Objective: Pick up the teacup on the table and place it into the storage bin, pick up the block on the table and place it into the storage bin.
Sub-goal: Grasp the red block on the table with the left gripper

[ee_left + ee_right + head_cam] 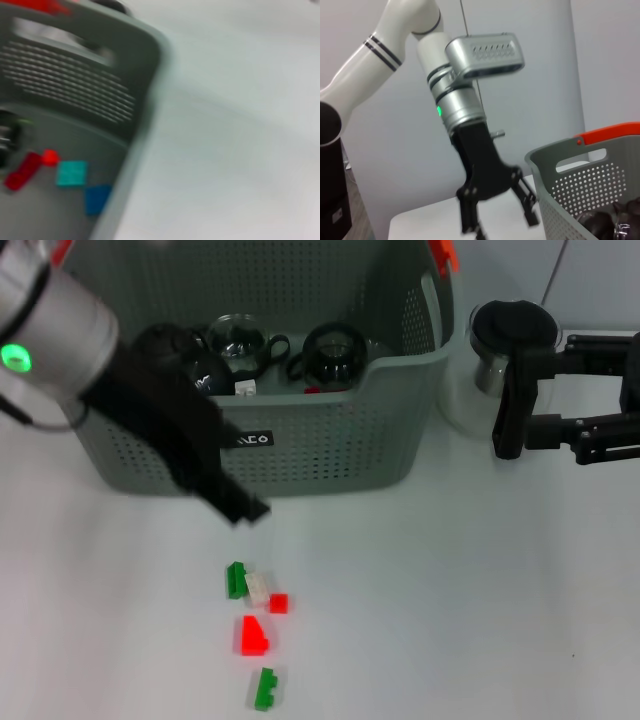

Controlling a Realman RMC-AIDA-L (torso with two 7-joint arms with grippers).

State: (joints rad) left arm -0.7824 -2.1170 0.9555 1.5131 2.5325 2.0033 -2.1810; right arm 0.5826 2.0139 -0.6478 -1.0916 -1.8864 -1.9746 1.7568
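The grey-green storage bin [330, 445] stands at the back of the table with several dark glass teacups [335, 355] inside. Another glass teacup [503, 340] with a black top stands on the table to the right of the bin. Several blocks lie in front of the bin: green [236, 580], white [258, 587], small red [278, 603], larger red [251, 635] and green [265, 688]. My left gripper [245, 508] hangs over the table just in front of the bin wall, above the blocks. In the right wrist view the left gripper [500, 225] is open and empty. My right gripper [515, 430] is parked at the right, open.
The left wrist view looks into the bin [145, 90] past its wall; a red block [22, 171], a teal block [71, 173] and a blue block [96, 198] lie on its floor. Orange-red handle tops [610, 132] cap the bin's rim.
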